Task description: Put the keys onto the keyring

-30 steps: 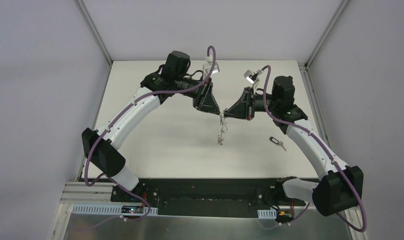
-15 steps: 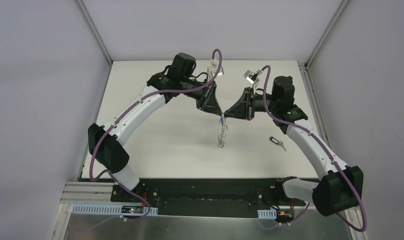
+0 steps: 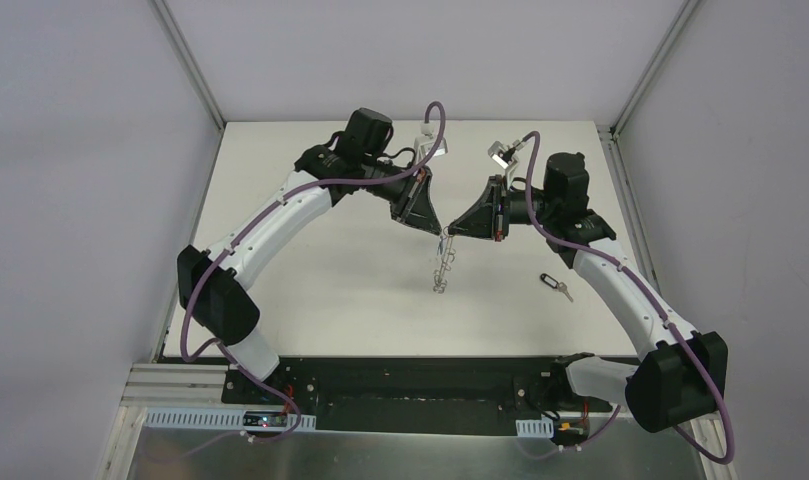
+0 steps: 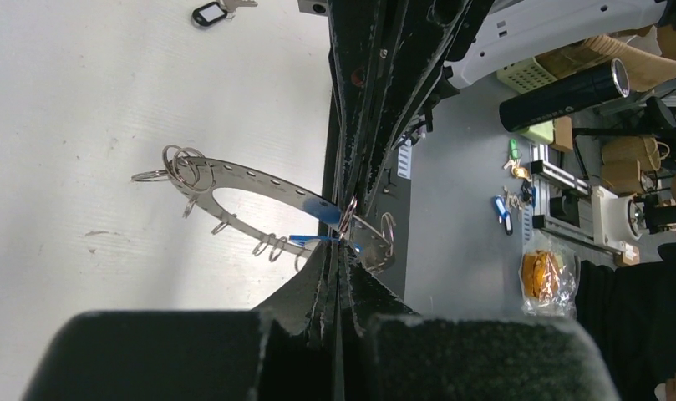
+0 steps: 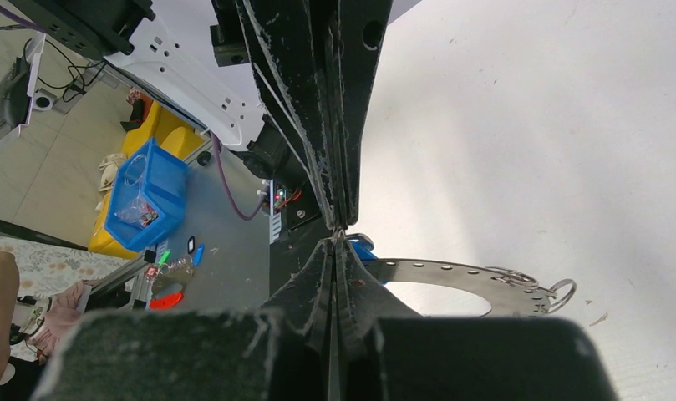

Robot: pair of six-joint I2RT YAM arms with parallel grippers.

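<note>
Probably stiff, light and slippery, the flat grey metal keyring (image 4: 259,182) hangs above mid-table and is best held by its band edge. The right gripper (image 5: 334,241) is clamped tight on that edge. The left gripper (image 4: 338,251), fully closed, seems to pinch the small blue-headed key (image 4: 311,238). The black-headed key (image 3: 552,284) lies to the right.

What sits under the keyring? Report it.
Bare table shows below and through the keyring; the black key lies aside. The ring's part where left gripper and right gripper meet is covered.

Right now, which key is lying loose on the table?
The black-headed key, alone on the table right of the raised keyring; the blue-headed key is up at the ring.
</note>
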